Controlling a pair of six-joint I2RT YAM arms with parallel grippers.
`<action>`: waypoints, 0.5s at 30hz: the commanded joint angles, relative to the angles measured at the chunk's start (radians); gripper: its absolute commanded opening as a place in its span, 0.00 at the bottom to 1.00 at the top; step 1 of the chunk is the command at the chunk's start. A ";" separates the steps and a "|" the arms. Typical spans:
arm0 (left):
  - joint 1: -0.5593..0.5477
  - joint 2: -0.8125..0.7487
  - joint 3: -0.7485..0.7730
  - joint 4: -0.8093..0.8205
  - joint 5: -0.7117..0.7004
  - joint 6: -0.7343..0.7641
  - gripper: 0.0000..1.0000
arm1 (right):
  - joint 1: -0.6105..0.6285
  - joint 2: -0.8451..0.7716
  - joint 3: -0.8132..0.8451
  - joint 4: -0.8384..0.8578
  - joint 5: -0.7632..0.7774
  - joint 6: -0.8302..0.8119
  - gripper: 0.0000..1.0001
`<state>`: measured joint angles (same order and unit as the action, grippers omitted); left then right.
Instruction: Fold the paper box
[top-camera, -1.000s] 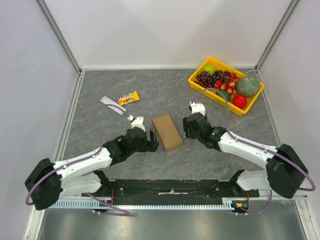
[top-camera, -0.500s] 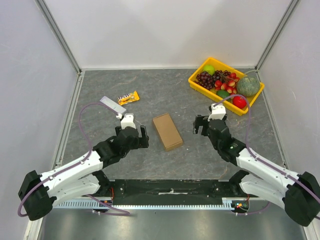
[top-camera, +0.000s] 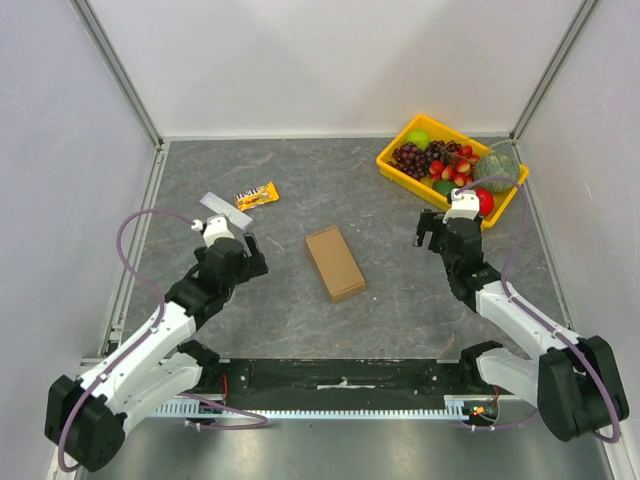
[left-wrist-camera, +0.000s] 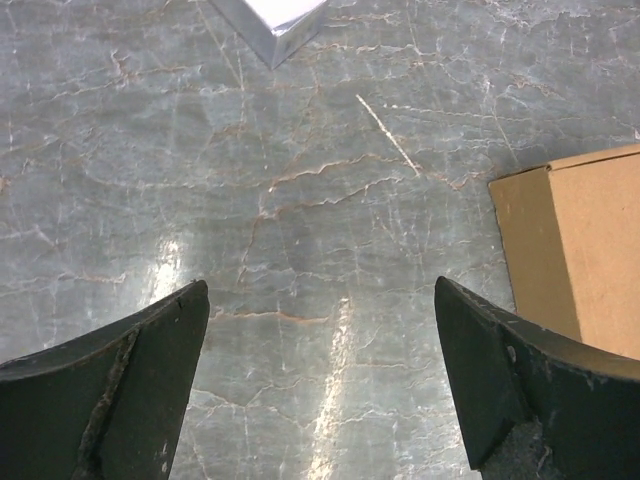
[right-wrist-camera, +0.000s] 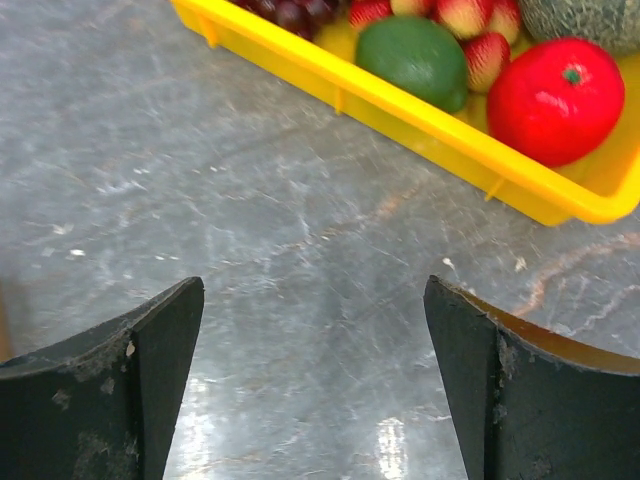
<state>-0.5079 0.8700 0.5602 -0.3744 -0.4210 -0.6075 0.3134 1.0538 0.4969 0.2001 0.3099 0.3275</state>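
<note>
- Two grippers stand clear of the paper box (top-camera: 335, 263), which lies flat and closed at mid-frame, between them and touching neither.
- Left gripper (left-wrist-camera: 320, 288): jaws spread wide and empty over bare tabletop (left-wrist-camera: 300, 200), with the box edge at the right of its wrist view.
- Right gripper (right-wrist-camera: 313, 284): jaws spread wide, holding nothing, near the yellow fruit tray (right-wrist-camera: 400, 105).
- The box looks fully folded, so standing off makes sense.

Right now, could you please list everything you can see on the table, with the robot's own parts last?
brown cardboard box: one, brown, table centre.
yellow plastic tray: one, yellow, far right corner.
fruit: several, red, green, dark purple, inside tray.
orange snack wrapper: one, orange, left of box.
silvery flat packet: one, silver, beside wrapper.
grey marbled table: one, grey.
left gripper: one, black, open, left of box.
right gripper: one, black, open, near tray.
</note>
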 joint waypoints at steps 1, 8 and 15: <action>0.003 -0.114 -0.062 0.002 -0.044 -0.049 0.99 | -0.022 0.064 -0.041 0.143 0.066 -0.083 0.98; 0.005 -0.146 -0.059 0.014 -0.071 -0.021 1.00 | -0.022 0.261 0.020 0.301 0.204 -0.208 0.97; 0.005 -0.152 -0.040 0.025 -0.081 -0.003 1.00 | -0.030 0.373 0.014 0.450 0.250 -0.346 0.97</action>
<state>-0.5060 0.7261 0.4892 -0.3859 -0.4694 -0.6163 0.2909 1.3888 0.4744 0.5026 0.4969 0.0956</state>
